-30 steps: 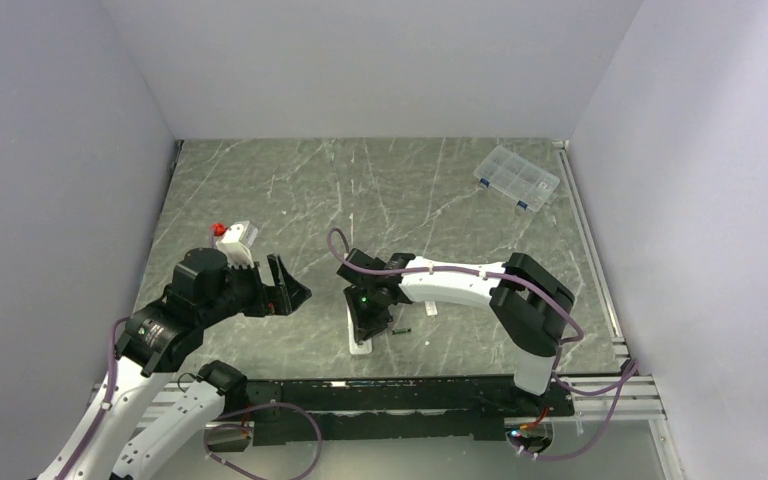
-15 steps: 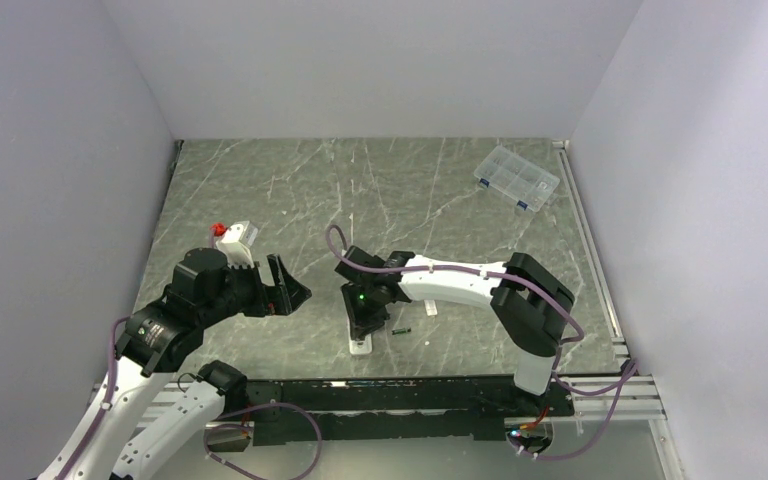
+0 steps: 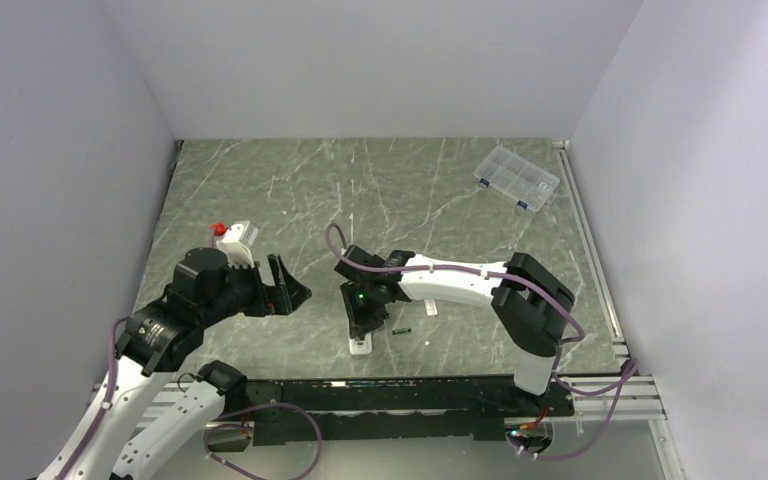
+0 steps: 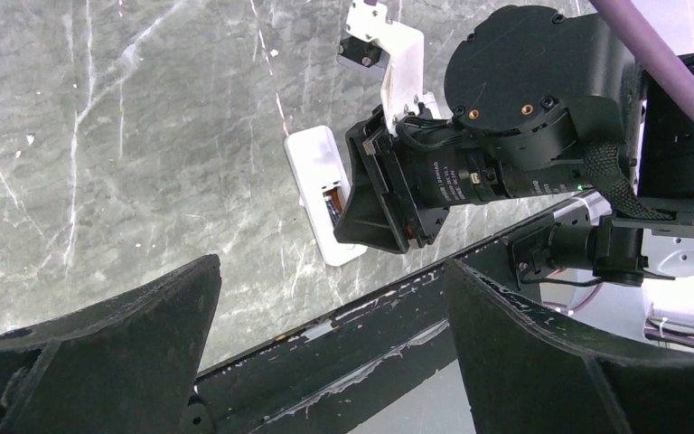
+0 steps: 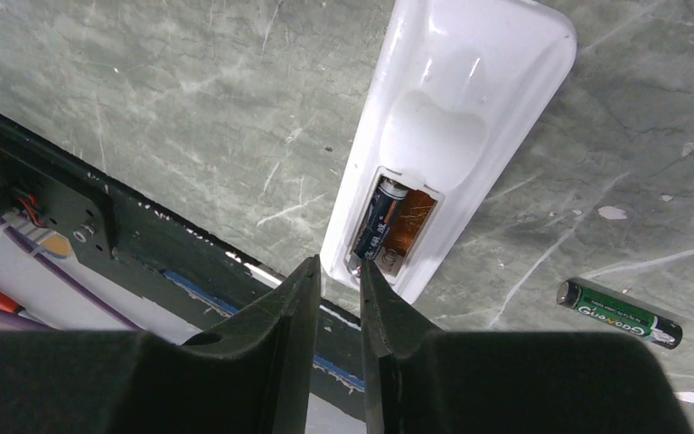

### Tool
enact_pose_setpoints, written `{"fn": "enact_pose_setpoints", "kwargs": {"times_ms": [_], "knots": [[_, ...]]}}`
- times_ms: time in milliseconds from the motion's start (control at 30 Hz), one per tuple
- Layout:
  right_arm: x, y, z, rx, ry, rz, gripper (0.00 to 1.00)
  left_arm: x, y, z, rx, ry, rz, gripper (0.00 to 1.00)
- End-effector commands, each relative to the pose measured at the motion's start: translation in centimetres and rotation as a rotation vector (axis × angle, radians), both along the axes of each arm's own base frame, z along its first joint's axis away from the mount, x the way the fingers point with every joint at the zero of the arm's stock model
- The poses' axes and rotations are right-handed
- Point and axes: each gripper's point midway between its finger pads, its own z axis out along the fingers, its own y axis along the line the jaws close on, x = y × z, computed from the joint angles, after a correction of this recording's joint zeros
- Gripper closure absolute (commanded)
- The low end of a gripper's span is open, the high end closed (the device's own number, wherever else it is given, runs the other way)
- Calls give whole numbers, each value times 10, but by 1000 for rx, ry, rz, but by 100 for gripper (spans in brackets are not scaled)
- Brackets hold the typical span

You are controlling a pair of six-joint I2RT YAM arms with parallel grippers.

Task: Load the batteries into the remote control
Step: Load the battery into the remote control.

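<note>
The white remote control lies back side up near the table's front edge, its compartment open. One dark battery sits in the left slot, and the slot beside it shows bare copper. A second battery lies loose on the table to the right of the remote. My right gripper hovers just over the compartment's near end, its jaws a narrow gap apart with nothing between them. My left gripper hangs wide open and empty to the left, looking across at the remote.
A clear compartmented box stands at the back right. A small white sliver lies right of the remote. A white block with a red part sits on the left arm. The black rail runs along the near edge.
The right gripper has crept very slightly left over the remote. The left arm has stayed put.
</note>
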Motion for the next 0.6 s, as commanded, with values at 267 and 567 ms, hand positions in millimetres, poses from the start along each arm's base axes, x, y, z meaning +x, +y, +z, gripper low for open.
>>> {"fn": "enact_pose_setpoints", "kwargs": {"times_ms": [267, 567], "knots": [[1, -11, 39, 108, -121, -6, 74, 14, -11, -3, 4, 31, -19, 2], [-24, -31, 35, 142, -183, 35, 74, 36, -32, -20, -19, 97, -34, 4]]}}
